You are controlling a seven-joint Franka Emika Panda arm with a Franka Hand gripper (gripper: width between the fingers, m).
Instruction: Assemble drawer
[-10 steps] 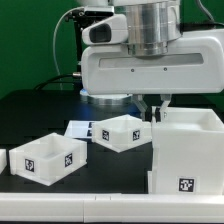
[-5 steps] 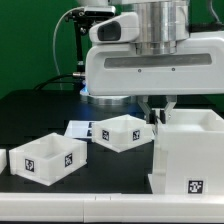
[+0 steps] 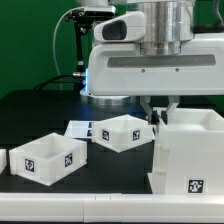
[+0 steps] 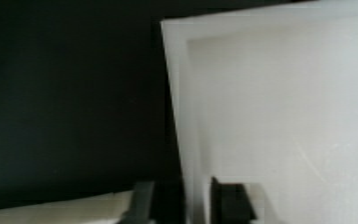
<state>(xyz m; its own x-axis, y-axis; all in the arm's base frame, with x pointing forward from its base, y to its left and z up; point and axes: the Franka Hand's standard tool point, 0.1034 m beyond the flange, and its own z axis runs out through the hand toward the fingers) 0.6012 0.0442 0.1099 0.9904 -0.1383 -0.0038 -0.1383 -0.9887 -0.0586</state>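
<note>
The large white drawer case (image 3: 190,150) stands at the exterior view's right, with a tag low on its front. My gripper (image 3: 160,108) hangs over its near-left wall. In the wrist view the gripper (image 4: 194,203) straddles the top edge of that case wall (image 4: 265,110). One finger (image 4: 234,202) is on each side of the wall. The jaws are nearly shut on the wall. Two small white drawer boxes sit on the table, one at the left (image 3: 48,155) and one in the middle (image 3: 122,131).
The marker board (image 3: 78,130) lies flat behind the two small boxes. The arm's white body (image 3: 150,65) fills the upper scene above the case. A black stand and cables (image 3: 75,45) rise at the back left. The table's white front edge (image 3: 70,205) runs along the bottom.
The arm has moved slightly toward the exterior view's right. The drawer case has shifted a little the same way. The two small boxes have not moved.
</note>
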